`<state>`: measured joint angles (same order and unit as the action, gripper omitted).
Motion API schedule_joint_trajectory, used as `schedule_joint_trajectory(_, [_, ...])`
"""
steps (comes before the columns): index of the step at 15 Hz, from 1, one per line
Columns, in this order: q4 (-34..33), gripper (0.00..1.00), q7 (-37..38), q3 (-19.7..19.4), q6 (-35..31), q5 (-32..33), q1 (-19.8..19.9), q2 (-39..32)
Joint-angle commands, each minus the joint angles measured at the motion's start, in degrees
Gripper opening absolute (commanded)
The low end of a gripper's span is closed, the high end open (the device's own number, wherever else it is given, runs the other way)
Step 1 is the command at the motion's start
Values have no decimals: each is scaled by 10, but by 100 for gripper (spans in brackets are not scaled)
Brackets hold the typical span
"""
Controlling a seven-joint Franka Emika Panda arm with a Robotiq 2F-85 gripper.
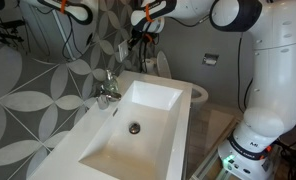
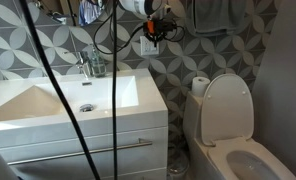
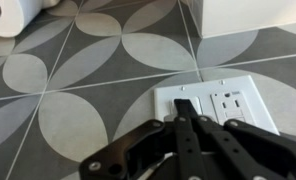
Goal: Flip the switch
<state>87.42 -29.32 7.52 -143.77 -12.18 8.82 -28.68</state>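
Switch [image 3: 174,100], 1 on wall plate [image 3: 263,95] w/ 1 outlet [image 3: 231,103], tool [image 3: 186,118] pinched narrow, tips at it

I'm looking into a small bathroom. The wall [image 1: 28,70] is tiled in dark grey with pale petal shapes that interlock into circles, and the same tiles fill my wrist view. A white rectangular sink [image 1: 183,130] with a chrome faucet [image 1: 109,88] tops a white vanity [image 2: 128,130]. Just beside it stands a white toilet [image 2: 228,110], lid raised, with a toilet paper roll [image 2: 199,86] behind it against the wall.
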Motion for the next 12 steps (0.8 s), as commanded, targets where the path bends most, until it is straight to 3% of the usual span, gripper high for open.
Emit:
schedule_joint_trajectory(1, [1, 26, 88, -39, 118, 52, -16, 45])
schedule_joint_trajectory(2, [-1, 27, 104, -42, 168, 60, -15, 59])
schedule_joint_trajectory(8, [7, 68, 229, -58, 434, 113, -24, 170])
schedule_joint_trajectory(12, [24, 95, 302, -76, 530, 118, -47, 228])
